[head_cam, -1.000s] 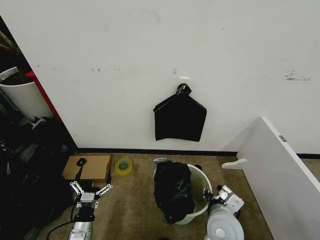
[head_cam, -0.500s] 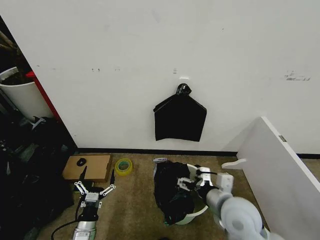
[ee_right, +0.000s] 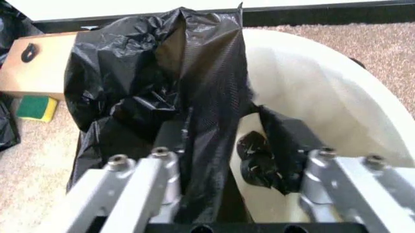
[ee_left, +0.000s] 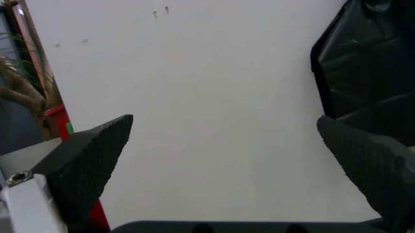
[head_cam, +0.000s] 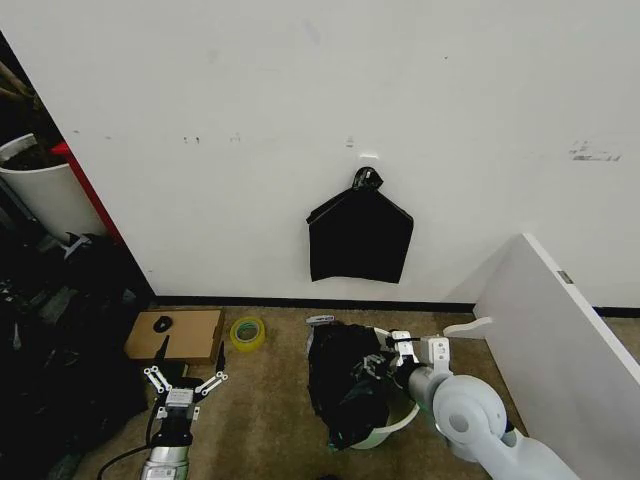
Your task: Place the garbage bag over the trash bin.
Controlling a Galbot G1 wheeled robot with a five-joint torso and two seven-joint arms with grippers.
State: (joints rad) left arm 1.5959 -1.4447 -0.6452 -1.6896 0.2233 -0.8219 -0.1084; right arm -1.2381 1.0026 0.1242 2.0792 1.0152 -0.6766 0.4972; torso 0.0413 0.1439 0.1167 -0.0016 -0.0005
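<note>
The white trash bin (head_cam: 405, 410) stands on the carpet near the wall. The black garbage bag (head_cam: 343, 385) is bunched over its left rim and hangs down the outside. My right gripper (head_cam: 382, 358) reaches across the bin's mouth to the bag. In the right wrist view this gripper (ee_right: 227, 127) is open, a tall fold of the garbage bag (ee_right: 201, 92) rises between its fingers, and the bin's inner wall (ee_right: 318, 87) shows bare behind it. My left gripper (head_cam: 184, 381) hovers open low at the left, its fingers (ee_left: 97, 150) spread and facing the wall.
A flat black bundle (head_cam: 360, 240) hangs on the wall above the bin. A cardboard box (head_cam: 180, 335) and a yellow tape roll (head_cam: 247, 333) lie to the left. A white board (head_cam: 560, 330) leans at the right. A taller white bin (head_cam: 40, 195) and dark clutter stand far left.
My right arm has swung up from beside the bin's right side and now reaches over the bin's mouth to the bag. The left gripper has barely shifted.
</note>
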